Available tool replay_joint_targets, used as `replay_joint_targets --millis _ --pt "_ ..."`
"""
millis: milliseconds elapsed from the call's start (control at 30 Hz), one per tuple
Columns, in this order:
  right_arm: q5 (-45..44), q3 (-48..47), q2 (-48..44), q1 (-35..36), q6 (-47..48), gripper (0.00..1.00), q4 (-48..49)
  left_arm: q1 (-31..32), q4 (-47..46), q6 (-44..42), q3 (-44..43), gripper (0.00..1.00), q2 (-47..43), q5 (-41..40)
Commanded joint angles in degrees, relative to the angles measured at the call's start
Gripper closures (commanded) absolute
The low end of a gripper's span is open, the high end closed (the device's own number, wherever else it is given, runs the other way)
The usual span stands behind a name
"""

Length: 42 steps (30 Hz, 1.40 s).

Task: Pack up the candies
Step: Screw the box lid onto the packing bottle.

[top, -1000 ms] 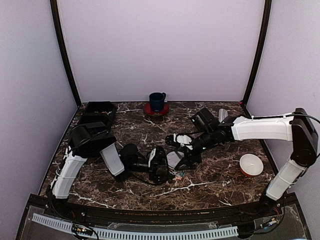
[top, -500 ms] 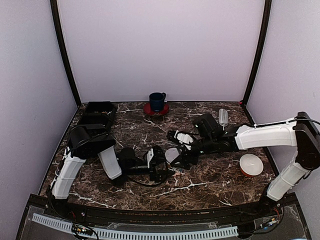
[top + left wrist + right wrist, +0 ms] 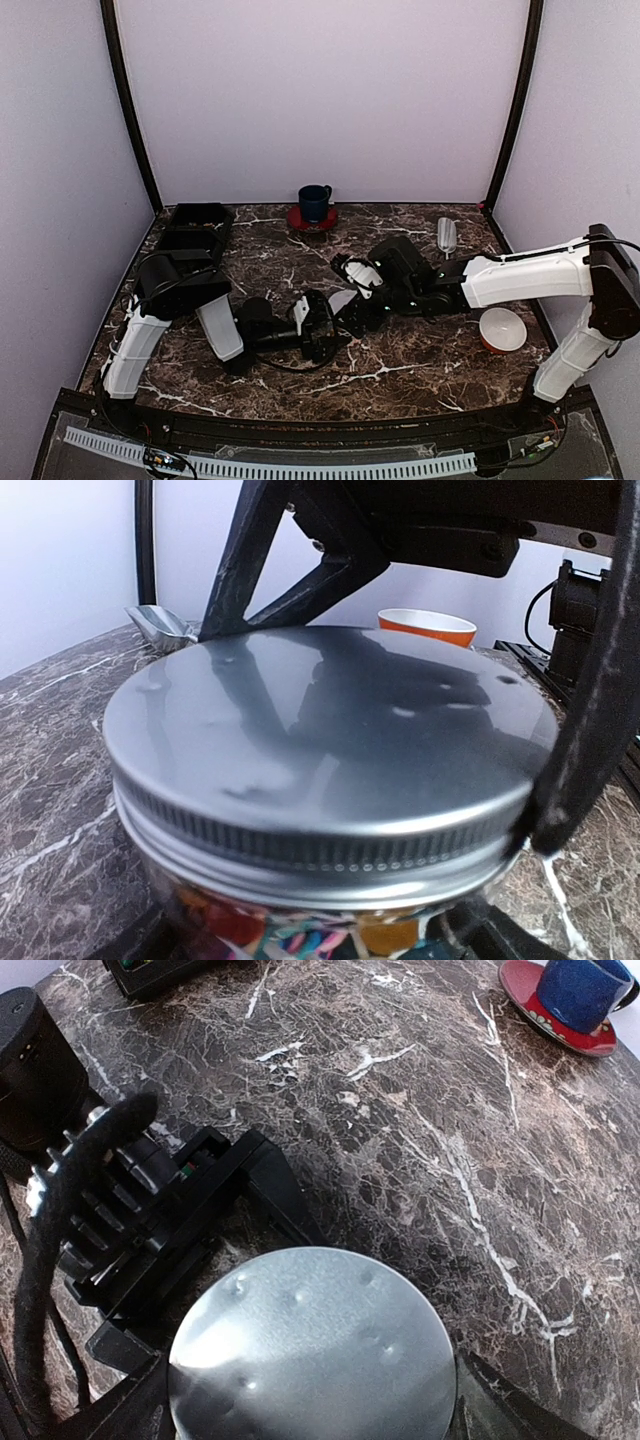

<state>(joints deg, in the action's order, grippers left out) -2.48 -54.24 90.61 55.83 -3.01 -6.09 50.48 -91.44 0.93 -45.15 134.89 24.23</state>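
Left gripper (image 3: pixel 321 331) clamped the jar (image 3: pixel 240 920) of candies (image 3: pixel 300 942) steady mid-frame so right gripper (image 3: pixel 352 308), opening round the lid (image 3: pixel 312 1350), could re-grip.

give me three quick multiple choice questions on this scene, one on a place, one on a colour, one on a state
1. Where does the blue cup stand? A on a blue plate; B on the red saucer; C on a stack of books.
2. What colour is the lid of the jar? A red; B green; C silver.
3. What state is the jar in? A lid on, candies inside; B lidless; C tipped and spilled.
Answers: 1 B, the cup sits on the saucer at the back. 2 C, both wrist views show grey metal. 3 A, the left wrist view shows the lid over the rim and candies below.
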Motion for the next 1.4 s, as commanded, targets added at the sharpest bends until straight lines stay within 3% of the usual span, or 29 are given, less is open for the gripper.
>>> replay_joint_targets --millis 0,300,567,833,1000,1367 --pt "-1.5 -2.5 -2.7 0.4 -3.5 0.03 0.0 -0.8 6.8 -0.3 1.6 0.19 -0.9 -6.1" --pt "5.2 -4.2 -8.2 -1.7 11.0 0.03 -10.0 -0.9 5.7 -1.3 1.9 0.18 -0.8 -1.1" --pt "17.4 -6.9 -11.8 -7.2 34.7 0.03 -19.9 -1.8 5.9 -1.7 0.1 0.17 -0.1 22.5" --pt "30.7 -15.0 -4.7 -8.5 51.0 0.03 -28.1 -1.9 10.1 -2.0 -2.7 0.17 1.2 33.2" --pt "33.5 -21.2 3.2 -8.5 57.5 0.03 -37.4 -1.9 12.1 -2.4 -3.8 0.17 1.5 36.3" --pt "39.5 -20.9 6.7 -8.5 60.9 0.03 -40.3 -2.0 13.5 -2.4 -4.8 0.17 2.0 38.0"
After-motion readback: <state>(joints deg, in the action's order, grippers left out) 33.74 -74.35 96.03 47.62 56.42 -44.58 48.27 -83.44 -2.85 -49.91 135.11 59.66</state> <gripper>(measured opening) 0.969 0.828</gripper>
